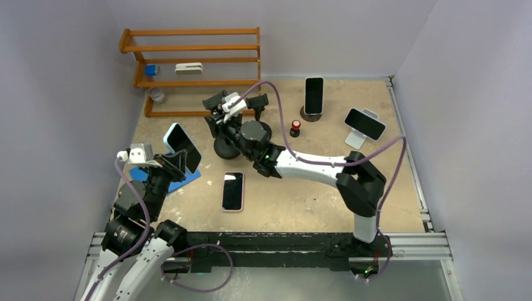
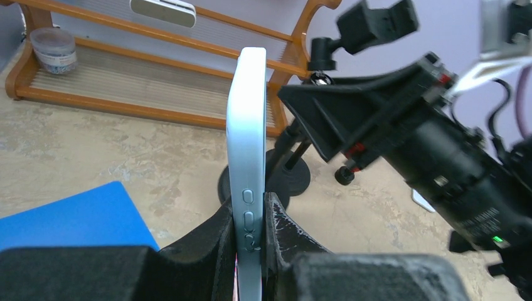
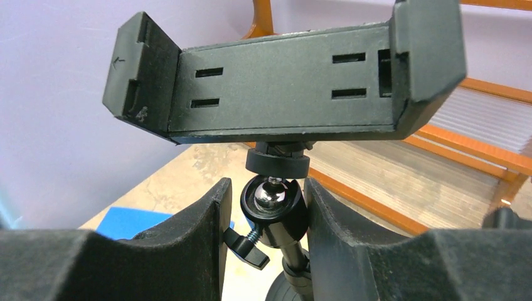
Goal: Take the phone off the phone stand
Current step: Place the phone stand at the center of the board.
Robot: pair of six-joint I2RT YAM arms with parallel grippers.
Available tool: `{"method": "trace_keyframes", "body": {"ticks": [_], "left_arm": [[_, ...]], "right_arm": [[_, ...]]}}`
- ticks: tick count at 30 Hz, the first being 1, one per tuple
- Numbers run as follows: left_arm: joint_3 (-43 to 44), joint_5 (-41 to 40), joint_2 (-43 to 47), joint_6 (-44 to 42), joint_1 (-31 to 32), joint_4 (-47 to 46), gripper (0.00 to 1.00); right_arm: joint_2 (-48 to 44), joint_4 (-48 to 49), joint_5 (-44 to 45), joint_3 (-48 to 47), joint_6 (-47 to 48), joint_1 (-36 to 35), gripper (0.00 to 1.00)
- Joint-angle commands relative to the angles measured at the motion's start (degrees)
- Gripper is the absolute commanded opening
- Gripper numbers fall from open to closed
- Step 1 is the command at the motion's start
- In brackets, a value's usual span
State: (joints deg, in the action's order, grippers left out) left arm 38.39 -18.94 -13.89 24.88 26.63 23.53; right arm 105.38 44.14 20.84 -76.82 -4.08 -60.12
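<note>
Over the tan tabletop, left claw grips phone.

Overhead view from behind, wrist views close, all sharing wooden rack

The phone is a pale-blue handset with a dark screen. It is pinched edge-on and upright in the left gripper near its side buttons, raised off the tabletop just left of the phone stand and not touching it. The stand is black, with a wide clamp cradle tilted on a ball joint above a thin stem and round base. The right gripper has its fingers closed on the ball joint.
</note>
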Motion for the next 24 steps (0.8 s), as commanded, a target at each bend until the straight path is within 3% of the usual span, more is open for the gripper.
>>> {"method": "trace_keyframes", "body": {"ticks": [1, 14, 24], "left_arm": [[1.0, -0.7, 0.8, 1.3, -0.6, -5.3, 0.00], [0.4, 0.7, 2.2, 1.2, -0.7, -6.4, 0.00], [-0.1, 1.6, 2.5, 1.1, -0.7, -7.2, 0.00]], "right_arm": [[2.7, 7.3, -3.4, -9.9, -1.8, 2.8, 0.00], [17.6, 1.5, -5.0, -26.9, -3.3, 6.5, 0.00], [21.9, -1.1, -5.7, -31.0, -4.5, 8.0, 0.00]]}}
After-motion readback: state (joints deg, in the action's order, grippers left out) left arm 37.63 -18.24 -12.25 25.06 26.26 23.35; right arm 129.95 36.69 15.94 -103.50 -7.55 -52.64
